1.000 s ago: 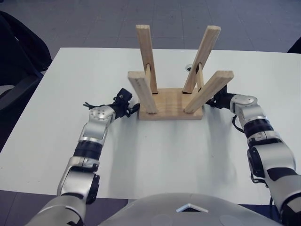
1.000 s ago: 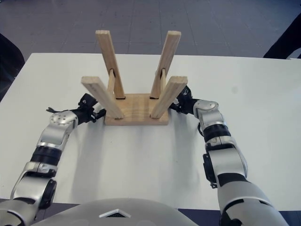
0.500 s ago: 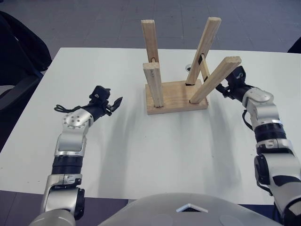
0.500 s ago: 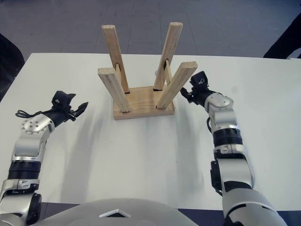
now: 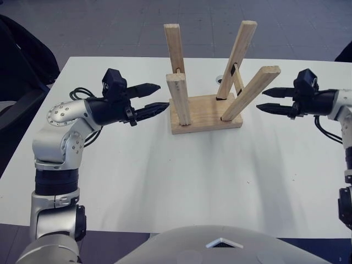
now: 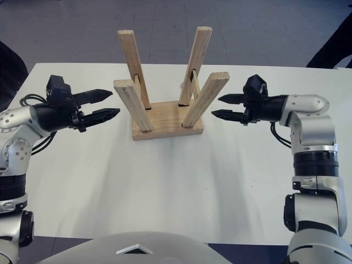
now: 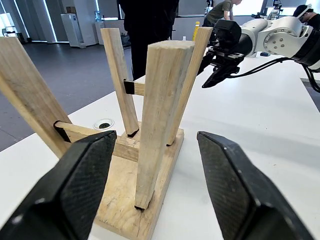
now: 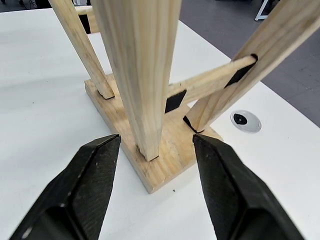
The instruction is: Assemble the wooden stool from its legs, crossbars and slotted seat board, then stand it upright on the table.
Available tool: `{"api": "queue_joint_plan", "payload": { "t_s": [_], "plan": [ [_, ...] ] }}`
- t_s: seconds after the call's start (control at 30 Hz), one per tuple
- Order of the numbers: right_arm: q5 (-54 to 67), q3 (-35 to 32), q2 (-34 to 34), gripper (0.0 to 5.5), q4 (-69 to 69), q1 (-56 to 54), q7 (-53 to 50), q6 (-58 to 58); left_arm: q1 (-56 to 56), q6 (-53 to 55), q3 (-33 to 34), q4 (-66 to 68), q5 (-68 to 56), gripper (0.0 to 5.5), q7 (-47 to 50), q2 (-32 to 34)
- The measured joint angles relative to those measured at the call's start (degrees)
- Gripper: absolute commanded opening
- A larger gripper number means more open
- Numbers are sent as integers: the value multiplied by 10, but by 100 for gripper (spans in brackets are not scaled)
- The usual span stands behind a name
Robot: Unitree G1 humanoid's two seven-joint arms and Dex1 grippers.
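Resting inverted, pale wooden stool [image 5: 206, 96] splays four legs upward.

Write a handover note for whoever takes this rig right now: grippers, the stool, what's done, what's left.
Left gripper: open, empty, held off the table at the left side of the stool, not touching it.
Right gripper: open, empty, at the stool's right side, also apart from it.
Stool: upside down, seat board flat on the table, four legs pointing up, crossbars seated between legs.
Done: assembly looks complete.
Left: turn the stool over and stand it on its legs.
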Motion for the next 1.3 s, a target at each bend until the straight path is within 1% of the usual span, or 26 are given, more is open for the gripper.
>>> {"api": "queue_joint_plan", "payload": {
  "t_s": [0.23,0.37,0.4,0.43,0.5,0.53,0.57,0.6,0.63,0.67,0.7,0.77,0.8,0.83,0.93,1.0,1.07,1.17,1.27,1.3],
  "plan": [
    [0,14,5,267,31,-37,27,-4,-59,-4,-32,48,3,301,-21,-12],
    [-1,19,18,267,59,-64,39,-18,-92,-10,-45,101,11,301,-40,-22],
    [0,19,20,248,65,-67,42,-20,-97,-12,-46,112,12,301,-45,-22],
    [0,19,21,243,68,-70,45,-20,-99,-13,-47,117,13,301,-49,-22],
    [0,19,22,203,71,-80,58,-21,-111,-17,-50,135,18,301,-66,-22],
    [1,19,22,191,72,-84,64,-22,-116,-19,-55,141,22,301,-74,-22],
    [1,19,22,166,73,-85,70,-22,-118,-19,-58,146,22,301,-83,-22],
    [1,19,22,155,76,-86,77,-22,-119,-19,-59,151,22,301,-92,-22],
    [1,19,22,141,79,-86,82,-22,-119,-19,-59,154,22,282,-97,-22],
    [3,19,23,137,80,-87,91,-23,-119,-19,-59,155,22,274,-103,-22],
    [5,19,23,130,81,-87,100,-26,-121,-18,-60,156,21,250,-112,-22],
    [6,20,22,129,83,-87,113,-29,-124,-11,-61,157,21,215,-120,-22],
    [6,20,21,129,83,-87,120,-30,-126,-6,-61,158,20,207,-129,-21],
    [6,21,21,129,83,-87,127,-32,-127,-3,-62,158,19,181,-136,-21],
    [7,22,20,129,83,-87,148,-35,-141,12,-67,158,10,134,-162,-21],
    [12,22,18,126,82,-88,162,-33,-146,17,-69,159,10,132,-178,-14],
    [17,23,13,121,59,-84,177,-11,-147,22,-72,156,9,132,-200,-1],
    [63,22,-9,111,-24,-57,194,51,-138,49,-66,122,-15,124,-222,32],
    [126,1,-38,106,-132,-13,192,128,-76,95,-25,35,-68,123,-216,59],
    [157,-13,-55,105,-185,12,191,167,-41,124,1,-14,-101,122,-209,76]
  ]
}}
